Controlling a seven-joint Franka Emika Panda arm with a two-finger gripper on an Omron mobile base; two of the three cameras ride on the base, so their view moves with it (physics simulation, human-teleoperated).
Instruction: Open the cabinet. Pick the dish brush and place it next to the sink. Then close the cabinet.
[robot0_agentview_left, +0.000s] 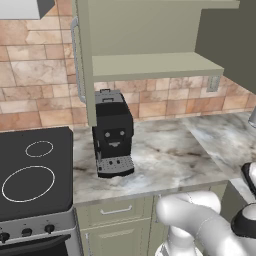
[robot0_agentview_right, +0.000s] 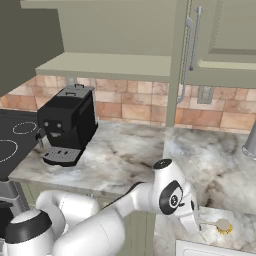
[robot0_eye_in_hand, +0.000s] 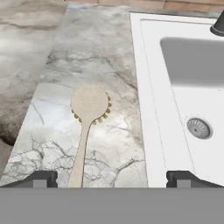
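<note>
At lower centre of the hand view the dish brush lies on the bench beside the sink (jaws spread wide, holding nothing), the cabinet open.

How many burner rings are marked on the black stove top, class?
2 in the left base view: a small ring toward the back of the stove top and a large ring nearer the front. More may lie beyond the picture's left edge.

Beige dish brush, veined grey marble counter, white sink
</note>
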